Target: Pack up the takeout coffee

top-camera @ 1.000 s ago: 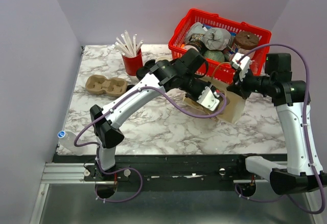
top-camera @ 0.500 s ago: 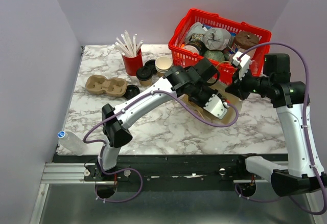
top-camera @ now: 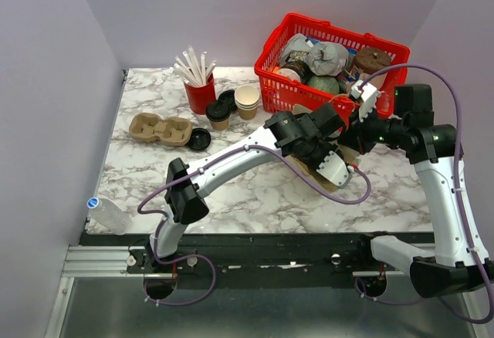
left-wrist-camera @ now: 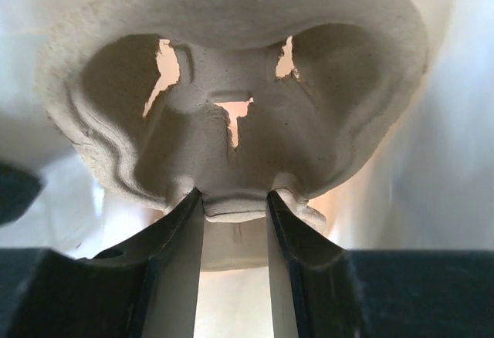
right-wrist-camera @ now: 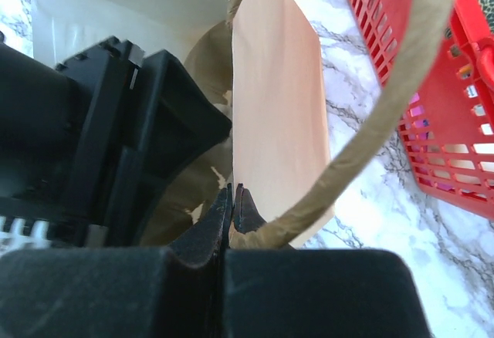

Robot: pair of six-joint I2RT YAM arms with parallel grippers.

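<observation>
From above we cannot see the left hand's fingertips. Its wrist block covers them where the arm reaches into the paper bag, and the bag shows there only as a brown sliver. The hand's own camera fills that gap. The two fingers stand at a middling gap, clamped on the rim of a pulp cup carrier with two wells, with pale bag walls around it.

The right hand is pinched fully together on the bag's twisted handle, a grip only its wrist view shows.

The takeout coffee stands on the desk, just right of the red cup of straws and beside the stack of cream cups, well apart from the bag. A dark lid seems to cap it.

We count two carriers, the second carrier lying on the desk at the left. There is one red basket whose contents we cannot sort out, and one bottle at the near left edge.
</observation>
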